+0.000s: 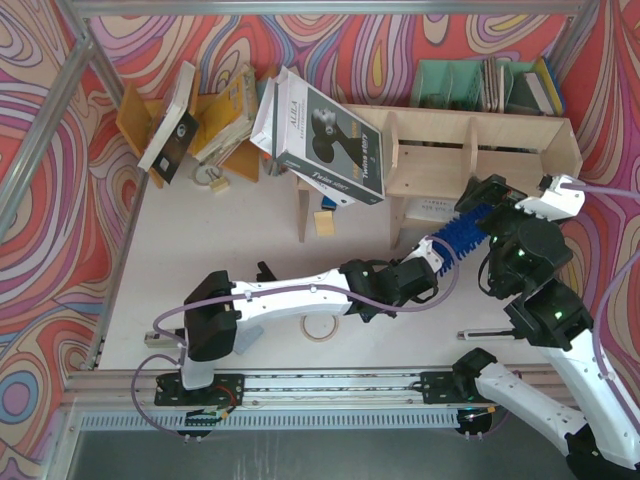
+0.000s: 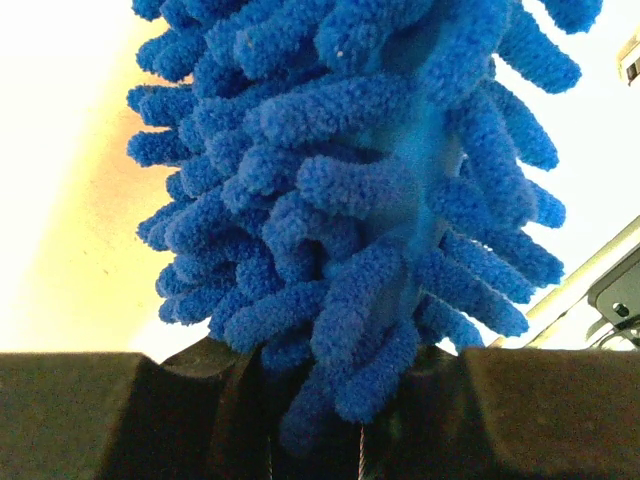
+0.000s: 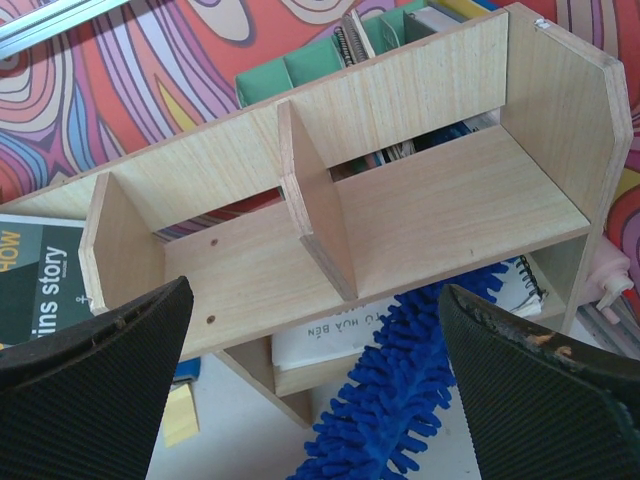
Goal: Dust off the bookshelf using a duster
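Observation:
The bookshelf [image 1: 470, 150] is a pale plywood unit with upright dividers at the back right; in the right wrist view, the bookshelf [image 3: 400, 220] fills the upper half. The fluffy blue duster [image 1: 462, 238] slants up from my left gripper [image 1: 428, 278] into the space under the shelf's upper board. There the duster [image 3: 400, 400] lies across a white book on the lower shelf. The left gripper [image 2: 330, 400] is shut on the near end of the duster [image 2: 380, 200]; the handle is hidden. My right gripper [image 1: 487, 195] hovers over the shelf's front, and this gripper [image 3: 320, 400] is open, holding nothing.
A large dark book [image 1: 325, 135] leans on the shelf's left end. An orange-yellow rack [image 1: 215, 120] with tipped books stands at the back left, and a teal organiser [image 1: 470, 85] sits behind the shelf. A tape roll [image 1: 319, 327] and a yellow block [image 1: 323, 222] lie on the table.

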